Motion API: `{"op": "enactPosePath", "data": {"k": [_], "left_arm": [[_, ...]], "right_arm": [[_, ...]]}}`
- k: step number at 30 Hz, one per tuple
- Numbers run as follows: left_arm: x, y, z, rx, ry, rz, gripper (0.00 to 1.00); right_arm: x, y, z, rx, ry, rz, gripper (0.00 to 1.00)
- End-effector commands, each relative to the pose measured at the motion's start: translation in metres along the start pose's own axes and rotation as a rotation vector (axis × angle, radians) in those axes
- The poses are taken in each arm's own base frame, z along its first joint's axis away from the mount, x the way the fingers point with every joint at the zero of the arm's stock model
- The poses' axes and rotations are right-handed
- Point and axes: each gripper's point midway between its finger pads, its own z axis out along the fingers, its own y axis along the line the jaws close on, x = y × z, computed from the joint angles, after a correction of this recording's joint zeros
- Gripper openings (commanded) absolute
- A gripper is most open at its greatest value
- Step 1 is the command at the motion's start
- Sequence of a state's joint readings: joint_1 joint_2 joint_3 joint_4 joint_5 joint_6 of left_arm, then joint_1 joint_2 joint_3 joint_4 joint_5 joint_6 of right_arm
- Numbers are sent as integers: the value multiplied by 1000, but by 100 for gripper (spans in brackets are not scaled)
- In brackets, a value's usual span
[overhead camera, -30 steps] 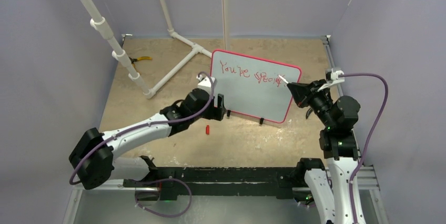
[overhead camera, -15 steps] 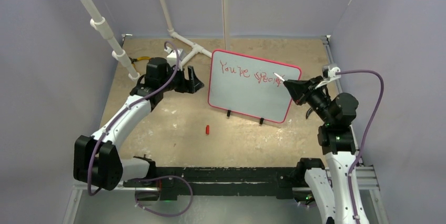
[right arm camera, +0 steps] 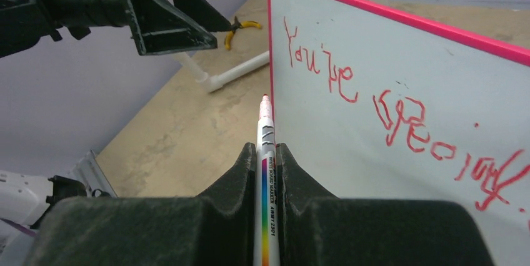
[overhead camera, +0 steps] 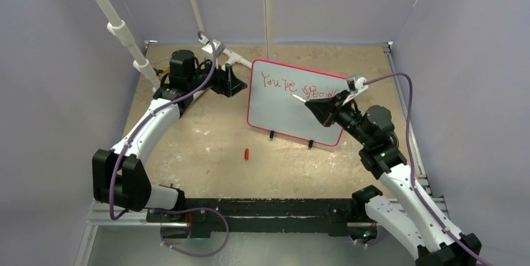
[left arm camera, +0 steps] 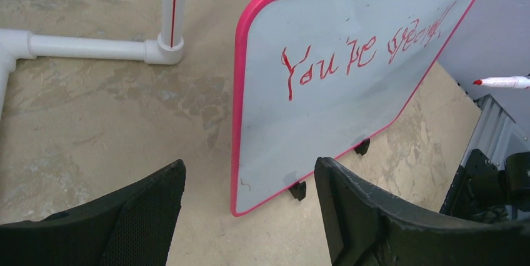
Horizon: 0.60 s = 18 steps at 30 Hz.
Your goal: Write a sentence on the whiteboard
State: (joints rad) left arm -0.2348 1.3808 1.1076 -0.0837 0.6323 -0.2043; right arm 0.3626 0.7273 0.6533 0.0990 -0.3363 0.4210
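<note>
The whiteboard [overhead camera: 284, 116] stands upright on small black feet, its red-pink frame angled across the table. The sentence [overhead camera: 300, 86] is one red line reading roughly "You're special" along the top. My right gripper [overhead camera: 314, 105] is shut on a white marker [right arm camera: 265, 122]. Its red tip [overhead camera: 295, 98] hangs in front of the board's middle, below the writing, and in the left wrist view the marker [left arm camera: 503, 82] stands off the surface. My left gripper [overhead camera: 234, 82] is open beside the board's left edge [left arm camera: 236, 122], holding nothing.
A small red cap [overhead camera: 247, 153] lies on the table in front of the board. A white PVC pipe frame [left arm camera: 94, 47] runs behind the left gripper, and a slanted pipe pole [overhead camera: 119, 29] rises at far left. Yellow-handled pliers [right arm camera: 240, 27] lie at the back left.
My left arm swung from the board's front lower corner to the back left beside its left edge. My right gripper carried the marker leftwards from the end of the writing to mid-board.
</note>
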Motion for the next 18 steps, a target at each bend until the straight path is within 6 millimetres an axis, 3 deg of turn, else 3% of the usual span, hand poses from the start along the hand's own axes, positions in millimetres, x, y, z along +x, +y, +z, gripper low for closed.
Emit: {"op": "enactPosePath", "data": {"k": [1, 6, 12, 18], "left_arm": [[9, 3, 3, 35, 19, 48, 74], [34, 12, 11, 22, 73, -3, 74], [35, 14, 18, 39, 76, -25, 74], [45, 17, 26, 68, 100, -24, 73]], "right_arm": [[-23, 14, 13, -9, -126, 13, 0], [-13, 31, 26, -10, -141, 41, 0], [2, 55, 43, -21, -146, 58, 0], [24, 67, 55, -26, -149, 93, 0]]}}
